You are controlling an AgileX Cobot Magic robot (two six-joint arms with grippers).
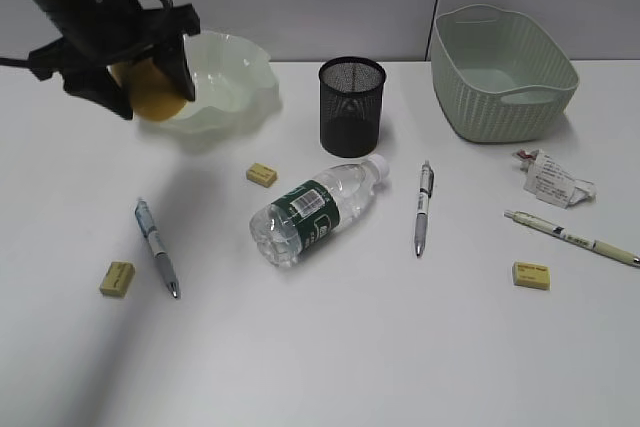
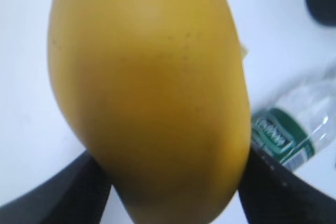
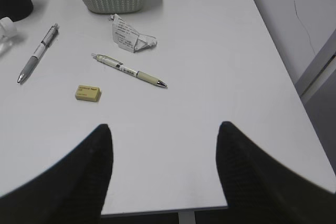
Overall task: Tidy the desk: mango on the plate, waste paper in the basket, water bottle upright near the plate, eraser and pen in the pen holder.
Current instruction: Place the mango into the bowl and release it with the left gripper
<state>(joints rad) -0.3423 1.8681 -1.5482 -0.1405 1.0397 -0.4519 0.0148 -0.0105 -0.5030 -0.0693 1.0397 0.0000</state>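
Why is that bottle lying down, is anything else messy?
The water bottle lies on its side mid-desk. Three erasers and three pens lie scattered outside the pen holder, and crumpled waste paper sits beside the basket, not in it.

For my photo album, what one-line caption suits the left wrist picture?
A pincer clasps a yellow mango above the white desk, a toppled water bottle beyond.

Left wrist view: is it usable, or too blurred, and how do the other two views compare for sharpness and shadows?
Left wrist view: the mango fills the frame, soft and out of focus; the water bottle behind it is blurred too. Exterior view: sharp, evenly lit, with a faint arm shadow on the desk at lower left. Right wrist view: the waste paper is crisp; the near fingers are dark and blurred.
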